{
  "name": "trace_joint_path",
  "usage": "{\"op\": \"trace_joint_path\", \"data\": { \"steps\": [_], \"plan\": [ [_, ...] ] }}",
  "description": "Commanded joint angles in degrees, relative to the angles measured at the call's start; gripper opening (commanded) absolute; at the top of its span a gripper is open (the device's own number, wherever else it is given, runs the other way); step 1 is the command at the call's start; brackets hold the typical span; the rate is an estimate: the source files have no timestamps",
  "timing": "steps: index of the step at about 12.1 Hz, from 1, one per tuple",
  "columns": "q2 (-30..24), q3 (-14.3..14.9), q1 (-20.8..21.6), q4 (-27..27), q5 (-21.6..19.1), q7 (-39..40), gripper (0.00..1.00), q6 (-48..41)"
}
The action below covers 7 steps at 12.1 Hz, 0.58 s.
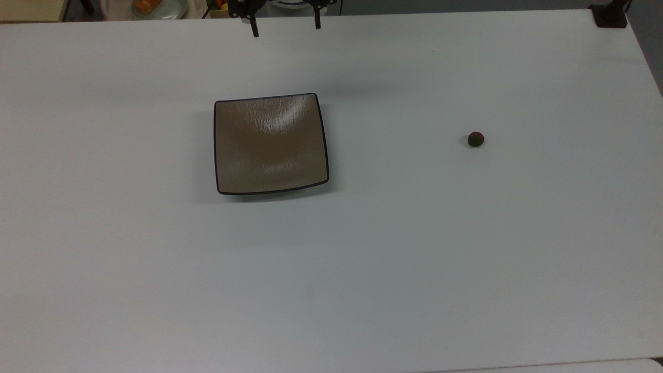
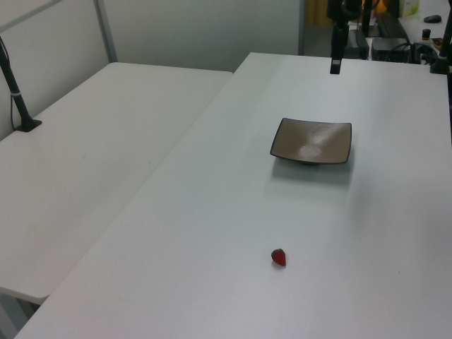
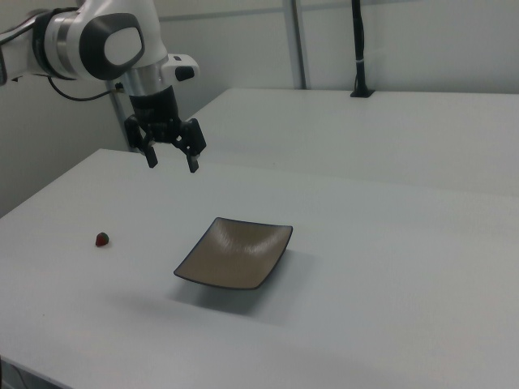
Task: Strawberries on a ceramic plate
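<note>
While its two black fingers hang well apart with nothing between them, the two-finger gripper (image 3: 172, 160) of the white Franka arm (image 3: 97, 36) is poised in the air above the white table (image 1: 362, 259), fingertips pointing down. In the top view the gripper (image 1: 285, 30) sits at the table's far edge, one finger (image 1: 254, 28) on the top view's left and the other to its right.

The square, glossy tan-brown ceramic plate with a thin black rim (image 1: 271, 144) lies flat on the table below the gripper and nearer the camera in the top view, almost directly in line with the open fingers but clearly apart from them. In the right view the plate (image 3: 235, 253) is below the gripper and toward the right view's right; in the left view the plate (image 2: 312, 141) lies nearer the camera than the gripper (image 2: 336, 65). It carries nothing.

The tiny roundish red strawberry with a dark green leafy cap (image 1: 475, 139) rests on the bare table well away from the gripper, toward the top view's right, far from the plate too. In the right view the strawberry (image 3: 102, 239) lies below the gripper and toward the right view's left, and in the left view it (image 2: 279, 257) lies much nearer the camera than the gripper.
</note>
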State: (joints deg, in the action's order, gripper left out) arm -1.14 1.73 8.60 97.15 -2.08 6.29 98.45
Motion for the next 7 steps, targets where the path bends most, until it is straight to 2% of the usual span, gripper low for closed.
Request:
{"op": "trace_joint_path", "data": {
  "steps": [1, 7],
  "plan": [
    [-0.9, 0.1, -0.1, 0.9, -1.1, 1.2, 1.0, 0.9],
    [-1.1, 0.1, -0.2, 0.9, -1.1, 1.2, 1.0, 0.4]
  ]
}}
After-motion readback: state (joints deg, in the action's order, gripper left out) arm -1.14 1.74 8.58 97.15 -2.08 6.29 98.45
